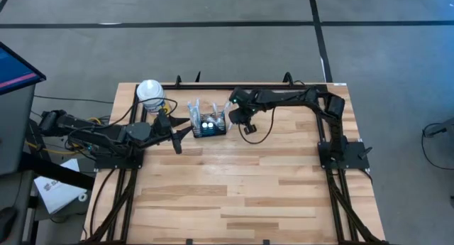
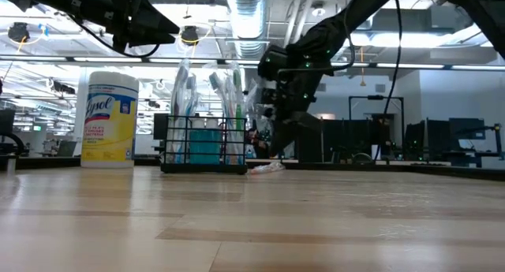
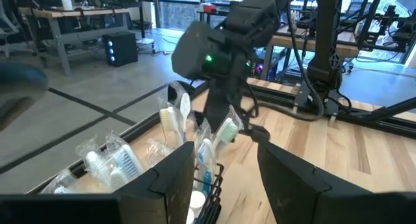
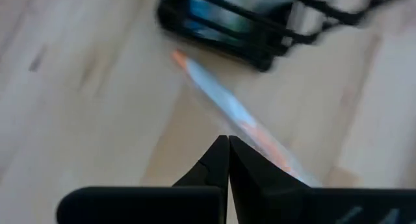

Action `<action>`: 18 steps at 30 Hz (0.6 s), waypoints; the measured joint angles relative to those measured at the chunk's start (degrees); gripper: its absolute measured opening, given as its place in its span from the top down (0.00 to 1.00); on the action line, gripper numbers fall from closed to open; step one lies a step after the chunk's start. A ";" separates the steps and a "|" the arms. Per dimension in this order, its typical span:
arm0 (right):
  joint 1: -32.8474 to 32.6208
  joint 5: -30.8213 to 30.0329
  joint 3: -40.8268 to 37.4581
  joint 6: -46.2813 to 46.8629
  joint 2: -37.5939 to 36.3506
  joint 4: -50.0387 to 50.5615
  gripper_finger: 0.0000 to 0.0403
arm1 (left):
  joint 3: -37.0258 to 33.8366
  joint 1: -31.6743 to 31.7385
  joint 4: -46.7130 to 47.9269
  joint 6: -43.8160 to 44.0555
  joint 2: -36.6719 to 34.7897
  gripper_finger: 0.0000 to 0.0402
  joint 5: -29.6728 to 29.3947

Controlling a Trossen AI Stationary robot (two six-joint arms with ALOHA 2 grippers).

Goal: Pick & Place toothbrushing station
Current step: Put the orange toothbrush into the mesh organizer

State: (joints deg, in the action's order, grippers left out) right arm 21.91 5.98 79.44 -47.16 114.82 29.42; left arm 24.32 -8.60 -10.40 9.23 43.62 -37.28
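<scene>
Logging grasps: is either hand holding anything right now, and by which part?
The right hand is shut but empty, above a wrapped toothbrush beside the caddy. The left hand is open, holding nothing.

Light wood plank table (image 1: 234, 195), three things on it, all along the far edge.

Black wire-mesh caddy (image 1: 210, 126) full of wrapped toothbrushes stands near far-edge middle. Yellow canister with white lid (image 1: 150, 92) stands upright at far left corner, near the caddy but apart. One wrapped toothbrush (image 2: 267, 168) lies flat on the table just beside the caddy's right end; contact unclear. Dark arm base plates bolted at left and right edges. Near half bare wood.
</scene>
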 joint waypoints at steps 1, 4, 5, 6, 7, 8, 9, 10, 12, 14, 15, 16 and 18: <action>-0.47 0.00 -0.04 0.00 0.03 0.09 1.00 | 0.00 0.00 -0.07 0.00 0.00 0.59 0.00; -1.59 0.06 0.00 0.01 -0.01 -1.21 0.99 | 0.00 0.00 -0.11 -0.02 0.00 0.59 -0.02; -1.81 0.04 0.00 0.00 -0.01 -1.27 0.98 | 0.00 0.00 -0.16 -0.02 0.00 0.59 0.00; -2.06 0.04 0.00 -0.01 -0.01 -1.27 0.96 | 0.00 0.00 -0.18 -0.02 0.00 0.59 -0.02; -2.14 0.05 0.00 -0.21 -0.01 -1.32 0.94 | 0.00 0.00 -0.19 -0.02 0.00 0.59 -0.02; -2.33 0.05 0.00 -0.70 -0.01 -1.39 0.92 | 0.00 0.00 -0.27 -0.02 0.00 0.59 -0.09; -2.51 0.02 0.00 -1.16 0.22 -1.39 0.89 | 0.00 0.00 -0.40 -0.02 0.00 0.59 -0.39; -2.85 0.01 0.00 -1.33 0.74 -1.91 0.86 | 0.00 0.00 -0.46 -0.02 -0.02 0.59 -0.56; -3.43 -0.01 -0.08 -1.43 1.23 -1.36 0.79 | 0.00 0.08 -0.48 -0.02 -0.01 0.59 -0.76; -4.27 0.05 0.06 -1.61 1.56 -2.11 0.73 | 0.00 0.28 -0.49 -0.02 -0.02 0.59 -0.76; -4.59 0.05 0.17 -2.28 1.88 -2.70 0.70 | 0.00 0.44 -0.49 -0.02 0.00 0.59 -0.76; -4.88 -0.09 0.11 -2.81 2.22 -2.37 0.67 | 0.00 0.50 -0.49 -0.02 -0.01 0.59 -0.76; -5.55 -0.94 -0.09 -2.97 2.91 -2.66 0.62 | 0.00 0.55 -0.49 -0.02 0.00 0.59 -0.76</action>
State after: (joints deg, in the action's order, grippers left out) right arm 16.35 5.03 79.35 -50.13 117.73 26.76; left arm 24.32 -8.05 -10.90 9.21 43.62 -38.04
